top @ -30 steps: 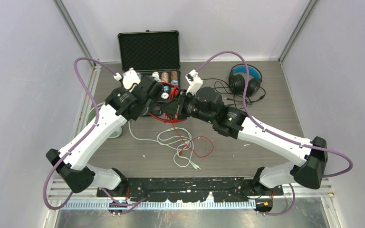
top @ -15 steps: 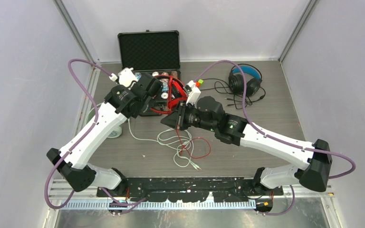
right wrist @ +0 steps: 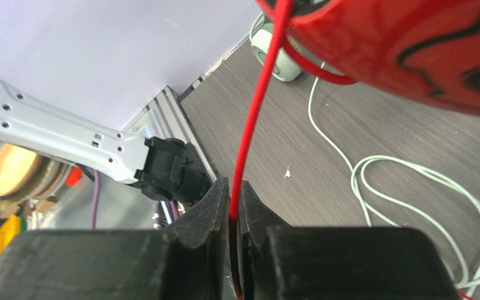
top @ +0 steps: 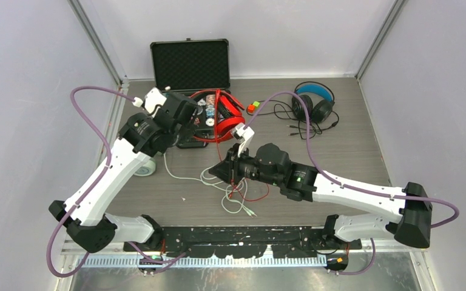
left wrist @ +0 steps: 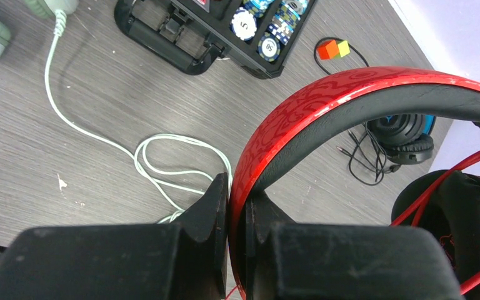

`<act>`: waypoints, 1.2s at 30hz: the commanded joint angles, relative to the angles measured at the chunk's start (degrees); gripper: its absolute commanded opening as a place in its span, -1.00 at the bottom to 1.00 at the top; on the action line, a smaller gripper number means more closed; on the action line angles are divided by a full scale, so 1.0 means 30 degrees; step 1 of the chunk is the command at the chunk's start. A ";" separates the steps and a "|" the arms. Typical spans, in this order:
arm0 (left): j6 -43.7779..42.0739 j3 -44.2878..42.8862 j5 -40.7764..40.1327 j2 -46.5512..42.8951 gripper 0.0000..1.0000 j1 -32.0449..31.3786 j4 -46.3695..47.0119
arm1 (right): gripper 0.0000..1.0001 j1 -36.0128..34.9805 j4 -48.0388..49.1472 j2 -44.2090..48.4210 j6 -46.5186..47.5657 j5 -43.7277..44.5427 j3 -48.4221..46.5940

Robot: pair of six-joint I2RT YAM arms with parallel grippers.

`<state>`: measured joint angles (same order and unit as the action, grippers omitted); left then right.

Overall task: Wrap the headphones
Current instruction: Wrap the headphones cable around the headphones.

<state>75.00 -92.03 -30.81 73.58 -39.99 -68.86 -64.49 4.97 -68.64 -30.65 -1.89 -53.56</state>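
Observation:
My left gripper (left wrist: 237,200) is shut on the headband of the red headphones (left wrist: 350,94) and holds them off the table, over the case in the top view (top: 224,118). My right gripper (right wrist: 234,200) is shut on their thin red cable (right wrist: 259,94), which runs taut up to the red ear cup (right wrist: 412,50). In the top view the right gripper (top: 218,171) is near the table's middle. The black headphones with a blue headband (top: 312,100) lie at the back right. The mint-green headphones (top: 147,167) lie partly hidden under the left arm. Their pale cable (top: 215,179) is looped on the table.
An open black case (top: 189,63) with poker chips (left wrist: 269,31) stands at the back centre. A small red, green and yellow cube (top: 253,107) lies beside it. The black headphones' cable (top: 291,127) trails on the table. Grey walls close in both sides.
My left gripper has moved only a little, still holding the red headphones up over the case. My right gripper has drawn toward the near edge, with the red cable between its jaws.

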 commanded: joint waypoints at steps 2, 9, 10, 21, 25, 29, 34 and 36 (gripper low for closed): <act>0.1022 -0.0950 0.0687 -0.0929 -1.00 0.0116 0.1937 | -0.66 -0.0442 0.2533 0.0724 0.2972 0.1742 0.1562; 0.0596 -0.1398 0.0739 -0.1217 -1.00 0.0113 0.1974 | -0.47 -0.0780 0.5134 0.0750 0.3707 0.1837 0.4813; 0.0538 -0.1451 0.0776 -0.1256 -1.00 0.0116 0.2010 | -0.44 -0.0877 0.5677 0.0734 0.3856 0.1931 0.5263; 0.0027 -0.1288 0.1671 -0.1978 -1.00 0.0115 0.2732 | -0.41 -0.0961 0.8811 0.0288 0.3923 0.2861 0.8951; -0.0121 -0.1470 0.2158 -0.2154 -1.00 0.0094 0.2910 | -0.41 -0.0946 0.9433 -0.0131 0.3743 0.3246 0.9700; -0.1211 -0.2047 0.2690 -0.2233 -1.00 0.0094 0.2923 | -0.48 -0.0946 1.0352 0.0159 0.3522 0.4513 1.0714; -0.3969 -0.1318 0.5286 -0.2887 -1.00 0.0102 0.5156 | -0.90 -0.0450 1.0000 0.1647 0.3512 0.5703 1.1102; -0.5235 -0.0086 0.6869 -0.3742 -1.00 0.0096 0.7115 | -0.98 -0.0102 0.8871 0.2371 0.3642 0.5712 1.0594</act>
<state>66.67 -94.78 -19.46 67.75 -39.97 -62.13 -66.35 30.52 -66.70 -20.03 11.33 -19.92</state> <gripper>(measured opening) 0.088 0.053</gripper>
